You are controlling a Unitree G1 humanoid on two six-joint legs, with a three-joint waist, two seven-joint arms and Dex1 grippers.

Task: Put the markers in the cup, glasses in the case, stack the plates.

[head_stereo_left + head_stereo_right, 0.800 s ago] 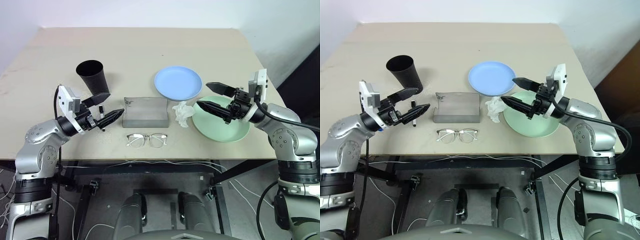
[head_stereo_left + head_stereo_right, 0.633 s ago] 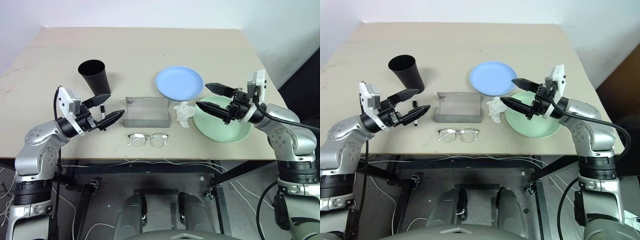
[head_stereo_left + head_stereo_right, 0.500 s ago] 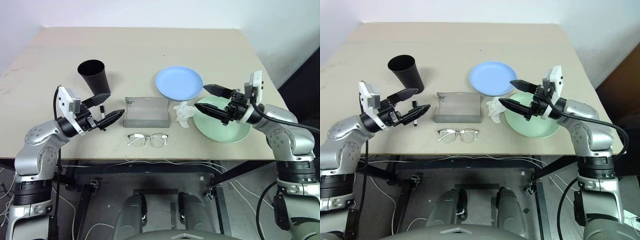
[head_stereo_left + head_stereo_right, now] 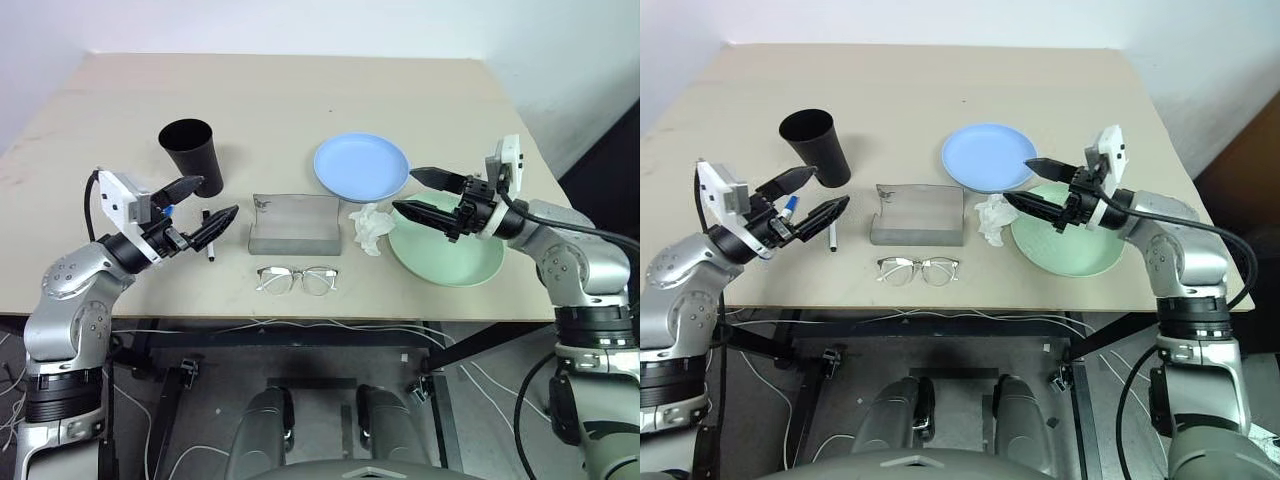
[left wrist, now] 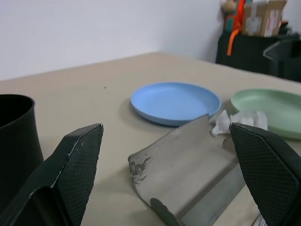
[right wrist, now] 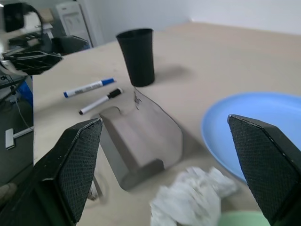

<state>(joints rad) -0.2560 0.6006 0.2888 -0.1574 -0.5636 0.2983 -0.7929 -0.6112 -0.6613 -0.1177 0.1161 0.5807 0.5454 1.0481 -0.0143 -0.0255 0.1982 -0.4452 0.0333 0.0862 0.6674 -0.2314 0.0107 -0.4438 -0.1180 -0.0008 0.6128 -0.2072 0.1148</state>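
Right now both arms hover over the table (image 4: 300,80) with nothing held: the left gripper (image 4: 196,206) spread above the markers (image 6: 94,94) beside the cup (image 4: 190,156), the right gripper (image 4: 424,194) spread above the green plate (image 4: 450,262). The blue plate (image 4: 360,166) sits just behind a crumpled tissue (image 4: 368,228). The glasses (image 4: 296,279) lie in front of the grey case (image 4: 292,224).
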